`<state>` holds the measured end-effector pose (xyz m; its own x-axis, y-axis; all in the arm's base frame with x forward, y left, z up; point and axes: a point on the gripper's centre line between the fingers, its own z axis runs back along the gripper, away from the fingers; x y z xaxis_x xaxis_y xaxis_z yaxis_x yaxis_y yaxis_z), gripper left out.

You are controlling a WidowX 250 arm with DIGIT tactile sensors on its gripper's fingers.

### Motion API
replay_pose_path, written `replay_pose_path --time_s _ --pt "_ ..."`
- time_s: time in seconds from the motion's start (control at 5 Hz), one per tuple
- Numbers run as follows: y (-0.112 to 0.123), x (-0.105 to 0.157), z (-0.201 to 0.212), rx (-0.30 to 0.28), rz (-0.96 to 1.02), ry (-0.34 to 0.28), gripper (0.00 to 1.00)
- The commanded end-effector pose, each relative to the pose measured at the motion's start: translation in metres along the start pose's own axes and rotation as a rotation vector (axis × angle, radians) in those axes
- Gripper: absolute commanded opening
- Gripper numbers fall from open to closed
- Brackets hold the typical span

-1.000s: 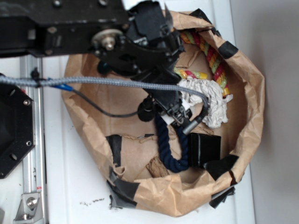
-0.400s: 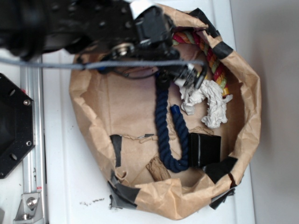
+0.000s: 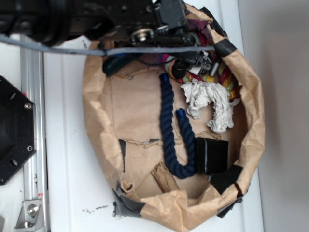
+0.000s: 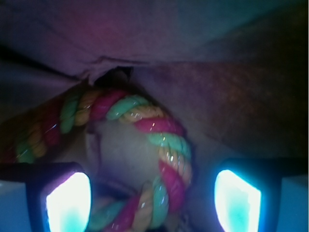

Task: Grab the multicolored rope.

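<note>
The multicolored rope [image 4: 161, 159], twisted from red, yellow and light-green strands, curls through the wrist view and passes between my two glowing fingertips [image 4: 67, 200]. In the exterior view only a short stretch of it [image 3: 226, 79] shows at the bag's top right, with a separate crumpled white paper or cloth below. My gripper [image 3: 193, 67] is open, low inside the brown paper bag [image 3: 99, 121], with the jaws standing on either side of the rope and apart from it.
A dark navy-blue rope [image 3: 170, 130] lies in a U shape in the bag's middle. A black box [image 3: 211, 155] sits at its lower right, a wood piece [image 3: 164, 178] below. A black robot base [image 3: 14, 128] stands at left. A grey cable [image 3: 120, 50] crosses the bag's top.
My gripper has moved down and across, off the navy-blue rope and onto the multicolored rope at the bag's top. The bag shifted slightly.
</note>
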<state>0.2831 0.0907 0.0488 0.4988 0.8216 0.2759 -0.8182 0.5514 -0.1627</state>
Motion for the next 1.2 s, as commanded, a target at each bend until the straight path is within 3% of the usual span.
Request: replay_pose_path --time_s 0.0,0.4,0.6,0.8,1.0 --pt "0.015 0.020 0.004 0.004 0.064 -0.042 1.00" --pt "0.000 0.003 -0.028 -0.088 0.001 0.031 1.00" --pt "-0.002 -0.009 -0.018 -0.081 -0.037 0.141 0.00" --pt "-0.006 -0.021 -0.012 -0.039 -0.102 0.219 0.00" --pt "-0.007 -0.029 -0.019 0.015 -0.139 0.233 0.00"
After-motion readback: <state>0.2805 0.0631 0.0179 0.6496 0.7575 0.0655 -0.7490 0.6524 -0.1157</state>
